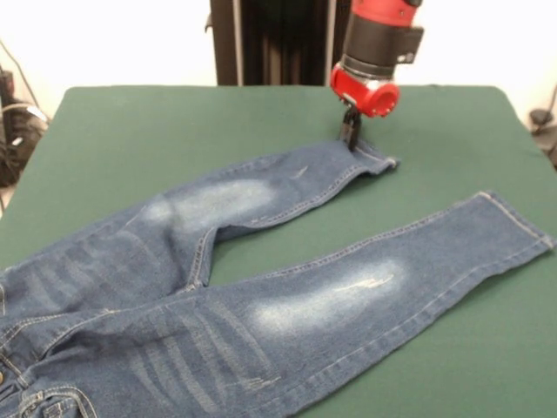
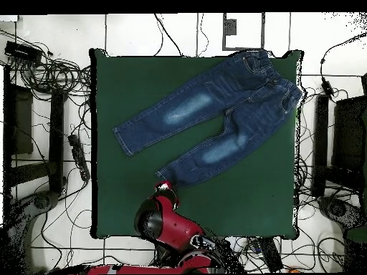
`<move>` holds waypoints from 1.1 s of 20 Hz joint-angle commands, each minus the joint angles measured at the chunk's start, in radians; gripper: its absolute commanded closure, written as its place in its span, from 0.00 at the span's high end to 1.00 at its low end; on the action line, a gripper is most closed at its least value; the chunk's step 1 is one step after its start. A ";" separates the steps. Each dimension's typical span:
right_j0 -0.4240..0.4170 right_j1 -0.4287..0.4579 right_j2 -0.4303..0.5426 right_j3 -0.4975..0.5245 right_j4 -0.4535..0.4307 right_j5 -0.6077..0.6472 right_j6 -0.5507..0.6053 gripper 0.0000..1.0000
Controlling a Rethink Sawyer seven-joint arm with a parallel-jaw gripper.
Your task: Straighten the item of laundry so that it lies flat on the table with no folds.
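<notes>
The item of laundry [image 1: 261,287], a small pair of blue jeans with faded thigh patches, lies on the green table [image 1: 157,131] with its two legs spread apart. Its waistband runs out of the front view at the lower left, and creases show around the hips. My gripper [image 1: 351,135] hangs below the red wrist and stands on the far corner of the farther leg's cuff [image 1: 374,158], its dark fingers close together on the denim. In the overhead view the jeans [image 2: 215,107] reach from the table's top right corner down to my gripper [image 2: 166,185] at the lower leg's end.
Green table surface [image 2: 122,200] surrounds the jeans on the left and bottom in the overhead view. Cables and black equipment [image 2: 43,107] lie on the tiled floor around the table. The other leg's hem [image 1: 522,228] lies near the table's right edge.
</notes>
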 commanded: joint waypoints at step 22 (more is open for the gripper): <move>0.183 -0.109 0.268 0.033 0.302 0.125 0.383 0.00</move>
